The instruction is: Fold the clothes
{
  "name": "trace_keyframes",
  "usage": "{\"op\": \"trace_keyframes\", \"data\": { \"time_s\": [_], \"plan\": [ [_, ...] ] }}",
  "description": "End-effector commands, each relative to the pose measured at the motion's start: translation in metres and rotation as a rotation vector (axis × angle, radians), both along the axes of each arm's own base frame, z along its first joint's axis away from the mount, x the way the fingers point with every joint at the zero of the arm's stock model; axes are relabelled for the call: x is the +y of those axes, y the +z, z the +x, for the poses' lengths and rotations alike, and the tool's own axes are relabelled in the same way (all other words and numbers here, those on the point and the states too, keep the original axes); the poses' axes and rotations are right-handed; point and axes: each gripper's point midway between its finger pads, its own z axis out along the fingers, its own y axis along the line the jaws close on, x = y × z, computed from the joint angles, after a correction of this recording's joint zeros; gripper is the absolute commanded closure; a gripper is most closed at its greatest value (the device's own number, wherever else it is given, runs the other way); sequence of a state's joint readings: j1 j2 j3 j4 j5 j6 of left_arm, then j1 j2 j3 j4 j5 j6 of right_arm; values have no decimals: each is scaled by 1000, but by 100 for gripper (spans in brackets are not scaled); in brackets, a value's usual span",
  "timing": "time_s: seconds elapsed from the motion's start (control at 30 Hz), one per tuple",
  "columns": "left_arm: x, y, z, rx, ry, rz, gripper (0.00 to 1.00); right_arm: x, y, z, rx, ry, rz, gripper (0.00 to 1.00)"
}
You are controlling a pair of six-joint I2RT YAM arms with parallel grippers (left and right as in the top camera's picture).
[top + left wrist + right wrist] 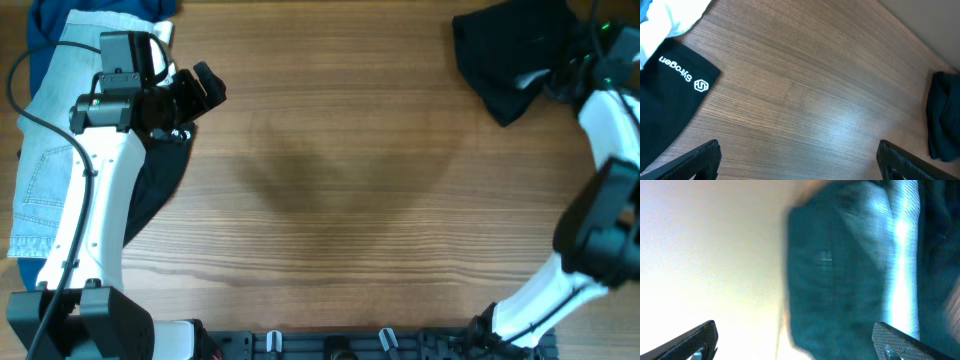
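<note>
Right, at the table's [330, 200] far-left corner lie the light-blue denim shorts [45, 150], and a narrow black item [670, 100] with a white logo spills off them onto the wood. The left gripper [797, 162] hovers just beside that item towards the table's middle, fingers spread wide with nothing between them. Now to the table's far-right corner, where the black shorts [505, 55] lie folded in a flat packet with a pale band [900, 255] showing (the wrist view is blurred, so little more reads). The right gripper [795, 342] is at the packet's right side, its fingers parted wide, dark fabric filling the right half of the view beyond them.
</note>
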State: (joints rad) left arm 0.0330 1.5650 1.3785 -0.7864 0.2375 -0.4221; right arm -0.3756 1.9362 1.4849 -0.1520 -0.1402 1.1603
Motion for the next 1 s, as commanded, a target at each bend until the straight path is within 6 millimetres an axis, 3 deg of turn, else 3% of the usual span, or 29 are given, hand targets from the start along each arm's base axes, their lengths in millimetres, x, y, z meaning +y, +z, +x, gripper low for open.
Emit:
{"op": "trace_keyframes", "data": {
  "time_s": [0.0, 0.03, 0.13, 0.2, 0.27, 0.3, 0.33, 0.37, 0.57, 0.67, 0.73, 0.87, 0.97],
  "plan": [
    [2, 6, 0, -14, -13, 16, 0, 5, 107, -39, -64, 69, -278, 0],
    [2, 5, -1, -11, -13, 16, 0, 9, 127, -58, -46, 91, -350, 0],
    [2, 5, -1, -11, -13, 15, 0, 28, 157, -94, 15, 240, -559, 0],
    [0, 5, -1, -8, -10, 0, 0, 69, 168, -110, 51, 575, -872, 0],
    [0, 5, -1, -8, -10, 0, 0, 118, 168, -117, -13, 906, -1074, 0],
    [0, 5, -1, -9, -10, 0, 0, 156, 162, -127, -85, 1086, -1087, 0],
    [0, 5, -1, -9, -10, 0, 0, 178, 155, -134, -115, 1163, -1028, 0],
    [0, 5, -1, -9, -10, 0, 0, 187, 149, -137, -113, 1200, -999, 0],
    [0, 5, -1, -8, -10, 0, 0, 193, 139, -139, -92, 1233, -968, 0],
    [0, 5, -1, -8, -10, 0, 0, 160, 133, -133, 75, 1116, -1063, 0],
    [0, 5, -1, -9, -10, 0, 0, 155, 131, -137, 107, 1104, -1067, 0],
    [0, 5, -1, -9, -10, 0, 0, 168, 149, -183, 78, 1100, -1122, 0],
    [0, 5, -1, -8, -10, 0, 0, 175, 162, -216, -49, 994, -1210, 0]
  ]
}}
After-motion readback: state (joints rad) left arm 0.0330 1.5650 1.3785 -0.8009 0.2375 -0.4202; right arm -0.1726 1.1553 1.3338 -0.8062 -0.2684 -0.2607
